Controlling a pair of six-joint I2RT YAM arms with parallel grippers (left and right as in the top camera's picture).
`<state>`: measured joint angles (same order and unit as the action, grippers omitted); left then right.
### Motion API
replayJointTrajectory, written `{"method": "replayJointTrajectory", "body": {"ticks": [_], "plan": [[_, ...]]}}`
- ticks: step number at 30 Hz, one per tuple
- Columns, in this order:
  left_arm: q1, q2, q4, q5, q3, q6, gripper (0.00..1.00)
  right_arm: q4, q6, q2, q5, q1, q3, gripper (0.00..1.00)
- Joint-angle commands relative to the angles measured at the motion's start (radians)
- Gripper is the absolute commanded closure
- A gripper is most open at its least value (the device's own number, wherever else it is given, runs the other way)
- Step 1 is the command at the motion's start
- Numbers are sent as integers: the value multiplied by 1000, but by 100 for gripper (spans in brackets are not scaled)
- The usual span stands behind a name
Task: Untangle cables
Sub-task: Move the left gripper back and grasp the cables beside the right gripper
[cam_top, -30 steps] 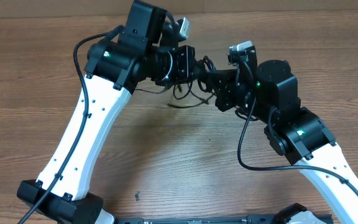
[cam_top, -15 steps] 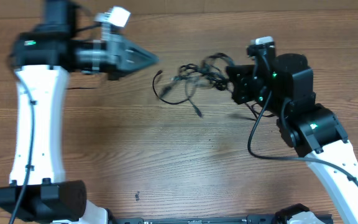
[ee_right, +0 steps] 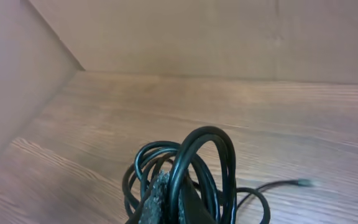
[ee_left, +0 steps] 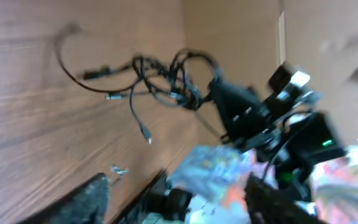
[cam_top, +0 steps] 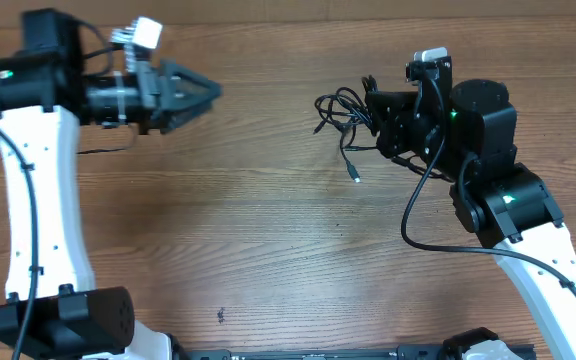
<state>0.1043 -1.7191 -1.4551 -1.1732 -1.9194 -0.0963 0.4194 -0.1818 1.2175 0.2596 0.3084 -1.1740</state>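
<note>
Tangle of cables [cam_top: 340, 108] at upper right of centre, pinched in tightly closed right pincer [cam_top: 374, 106]; left pincer [cam_top: 208, 92] upper left, spread wide, holding nothing.

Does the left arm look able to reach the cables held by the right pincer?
Probably yes: only bare table lies between the open left pincer and the cables, whose loops stick out beyond the right pincer.
</note>
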Motion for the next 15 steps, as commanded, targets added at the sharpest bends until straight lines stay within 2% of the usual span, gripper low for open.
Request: {"method": "replayJointTrajectory", "body": {"ticks": [1,3,4,5,9,10,12,13,15], "plan": [[-101,16,19,85,-8,-2,25,-34,-79,-10,34,3,-5,96],[-141,16,47,86,-8,-71,22,-46,-106,-10,34,3,-5,96],[-174,16,73,103,-8,-116,10,-55,-135,-10,34,3,-5,96],[-191,16,88,124,-8,-143,6,-59,-148,-10,35,3,-5,96],[-310,16,181,336,-8,-298,10,-102,-231,-10,55,5,-5,96],[-335,15,201,393,-7,-369,10,-112,-245,-10,66,5,-5,96],[-380,15,216,515,-7,-586,5,-143,-264,-10,79,5,-5,96],[-390,15,216,526,-8,-667,0,-155,-264,-10,80,5,-5,96],[-406,13,214,526,-7,-791,0,-164,-264,-10,84,5,-5,96]]}}
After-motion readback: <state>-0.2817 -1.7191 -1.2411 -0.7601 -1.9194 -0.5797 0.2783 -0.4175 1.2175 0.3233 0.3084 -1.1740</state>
